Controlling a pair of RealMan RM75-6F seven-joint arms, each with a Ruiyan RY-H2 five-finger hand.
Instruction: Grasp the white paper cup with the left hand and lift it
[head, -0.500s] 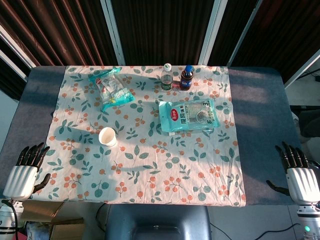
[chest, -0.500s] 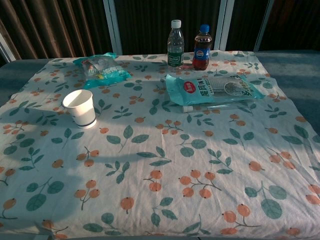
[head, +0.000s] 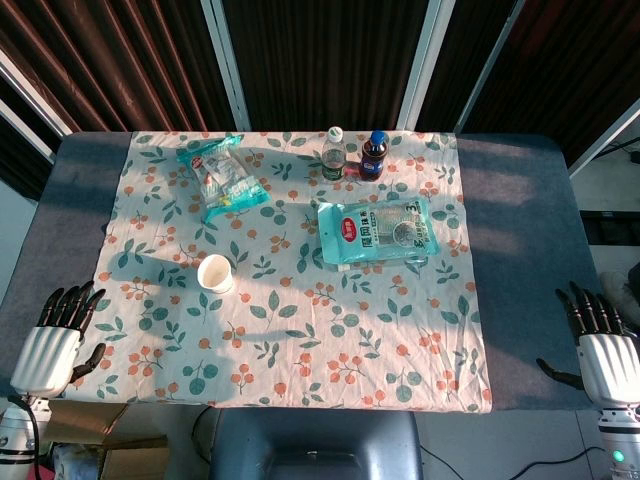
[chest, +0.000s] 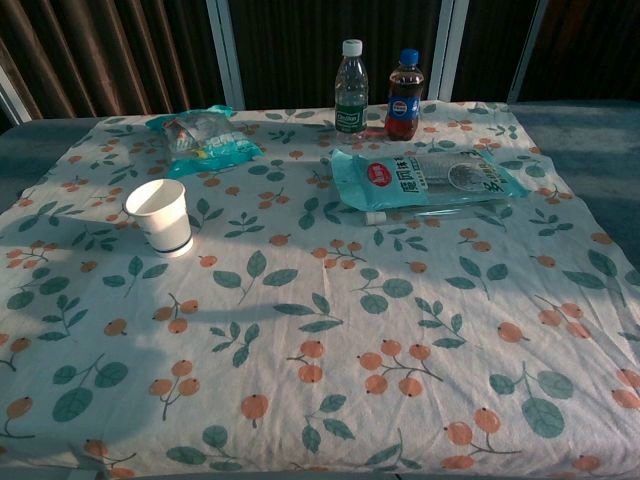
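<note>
Cup: the white paper cup stands upright on the left part of the floral tablecloth, its mouth up, and nothing touches it.
Cup in chest view: it is at the left side, partly in sunlight, with a dark line near its base.
Left hand: the left hand is at the near left corner over the grey table, well apart from the cup; its fingers are spread and it holds nothing.
Right hand: the right hand is at the near right edge, fingers apart, holding nothing.
Snack bag: a teal snack bag lies behind the cup, toward the far left.
Big pouch: a light blue pouch with a red label lies flat, right of the centre.
Bottles: a clear water bottle and a dark cola bottle stand upright side by side at the far edge.
Chest view: neither hand shows there.
</note>
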